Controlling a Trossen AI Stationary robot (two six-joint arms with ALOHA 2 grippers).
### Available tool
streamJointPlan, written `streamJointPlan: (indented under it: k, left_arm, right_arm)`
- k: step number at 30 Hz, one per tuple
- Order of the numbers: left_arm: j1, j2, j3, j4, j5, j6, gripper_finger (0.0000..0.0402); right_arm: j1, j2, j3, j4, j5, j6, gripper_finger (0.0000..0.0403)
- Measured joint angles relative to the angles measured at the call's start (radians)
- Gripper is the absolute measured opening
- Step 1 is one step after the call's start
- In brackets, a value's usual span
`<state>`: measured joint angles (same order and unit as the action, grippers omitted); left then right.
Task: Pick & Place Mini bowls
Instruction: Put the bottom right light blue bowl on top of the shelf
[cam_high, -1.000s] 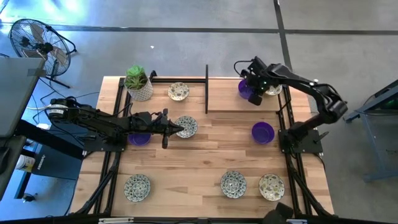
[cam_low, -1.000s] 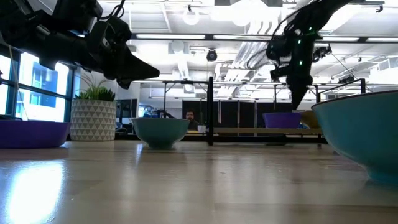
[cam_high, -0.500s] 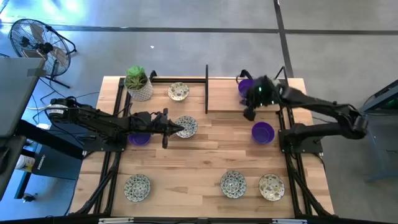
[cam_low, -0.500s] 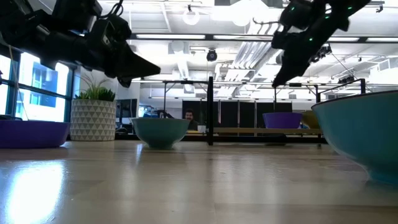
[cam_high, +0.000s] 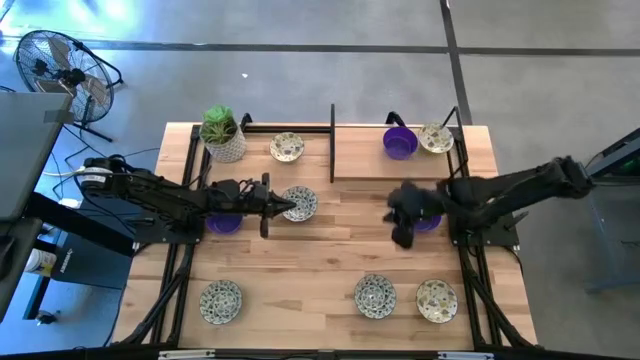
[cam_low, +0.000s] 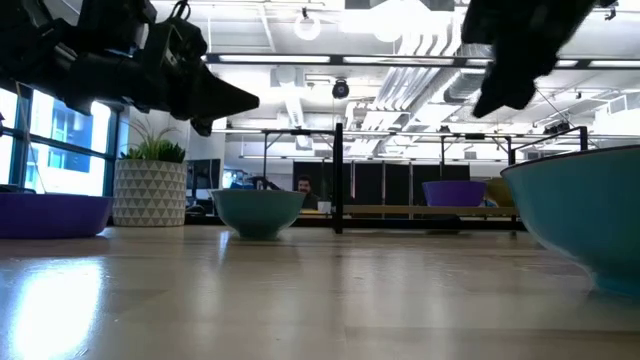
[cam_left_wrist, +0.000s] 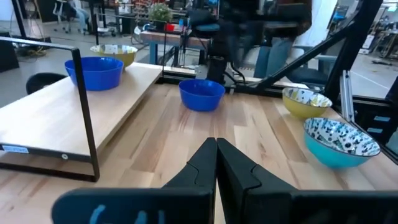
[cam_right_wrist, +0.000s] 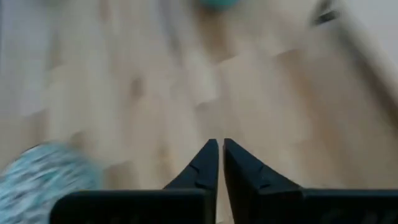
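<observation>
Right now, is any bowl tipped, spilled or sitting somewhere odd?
Nothing stands out. Every bowl in the high view sits upright: a purple bowl and a patterned bowl on the raised shelf, the rest on the table. Nothing spilled.

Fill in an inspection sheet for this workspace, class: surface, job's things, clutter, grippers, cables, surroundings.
Surface: wooden table with a raised shelf.
Job's things: purple bowl and patterned bowl on the shelf; three patterned bowls along the near edge, e.g.; two more behind, e.g..
Clutter: potted plant.
Grippers: left gripper shut, empty, by a patterned bowl; right gripper nearly shut, empty, above the table.
Cables: some by the left arm's base.
Surroundings: floor fan.
</observation>
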<state>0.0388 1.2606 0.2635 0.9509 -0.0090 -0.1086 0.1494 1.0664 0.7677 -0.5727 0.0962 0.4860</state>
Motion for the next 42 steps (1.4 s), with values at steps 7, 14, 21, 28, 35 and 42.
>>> streamJointPlan:
  k: [7,14,21,28,35,42]
  left_arm:
    - [0.0,0.014,0.001,0.005,0.0,-0.001,0.0001]
    - [0.0,0.014,0.001,0.005,0.001,-0.001,0.0001]
    - [0.0,0.014,0.001,-0.004,0.002,-0.005,0.0001]
    - [0.0,0.014,0.001,-0.005,0.002,-0.006,0.0001]
    - [0.0,0.014,0.001,-0.01,0.002,-0.009,0.0001]
    - [0.0,0.014,0.002,-0.011,0.002,-0.009,0.0001]
  right_arm:
    - [0.221,0.138,0.0,0.138,-0.065,0.224,0.0112]
    - [0.26,0.301,0.0,0.266,-0.196,0.332,0.0161]
    - [0.26,0.411,0.0,0.329,-0.264,0.347,0.0152]
    - [0.259,0.463,0.0,0.345,-0.261,0.344,0.012]
    - [0.256,0.525,0.001,0.377,-0.287,0.341,0.0061]
    - [0.23,0.498,0.0,0.383,-0.277,0.321,0.0014]
